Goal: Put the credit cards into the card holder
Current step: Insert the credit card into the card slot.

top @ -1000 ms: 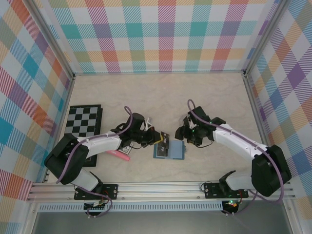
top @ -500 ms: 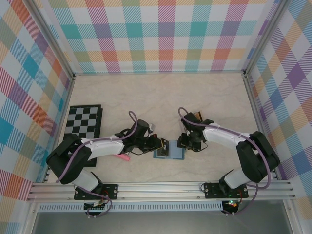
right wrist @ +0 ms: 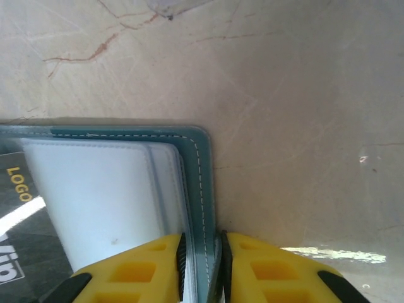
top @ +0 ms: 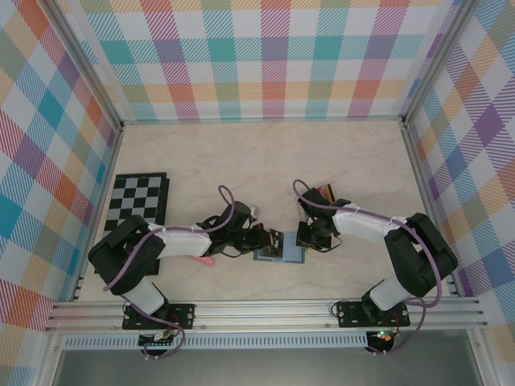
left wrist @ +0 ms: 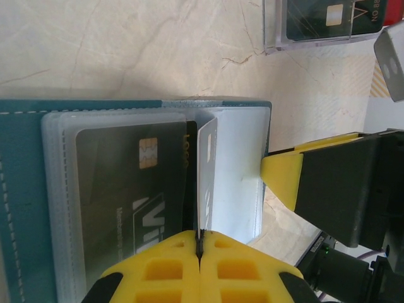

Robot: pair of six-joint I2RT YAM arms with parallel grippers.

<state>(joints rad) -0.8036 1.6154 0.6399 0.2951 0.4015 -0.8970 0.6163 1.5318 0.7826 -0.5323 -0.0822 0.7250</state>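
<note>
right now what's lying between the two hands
The open card holder spans that gap in the top view. The left hand pinches a card over it, and the right hand grips its edge.

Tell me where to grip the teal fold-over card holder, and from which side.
Take the teal fold-over card holder by its stitched cover edge, from the right, fingers astride it. It lies open, slots toward the left gripper holding a pale card, so that thin edge is the free part; the right gripper pinches there.
</note>
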